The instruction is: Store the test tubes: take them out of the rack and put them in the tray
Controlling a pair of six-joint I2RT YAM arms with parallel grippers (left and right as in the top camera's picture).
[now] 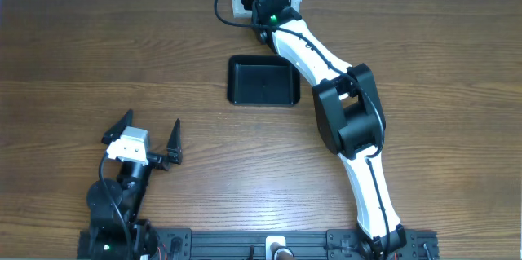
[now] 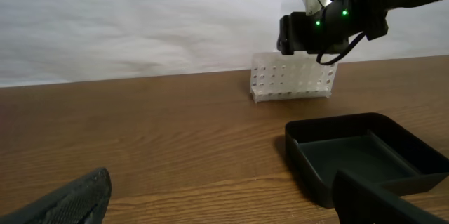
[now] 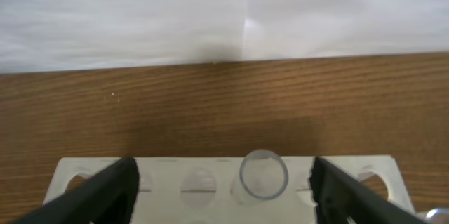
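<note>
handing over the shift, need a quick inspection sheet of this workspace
surface: wooden table
job's things: white rack at the far edge, one clear tube upright in it; black tray mid-table, empty
clutter: nothing seen
grippers: right gripper open over the rack, fingers either side of the tube; left gripper open near its base
cables: black cable looped by the right wrist
surroundings: white backdrop behind the table

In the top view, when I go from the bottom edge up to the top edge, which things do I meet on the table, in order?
left gripper → tray → rack
</note>
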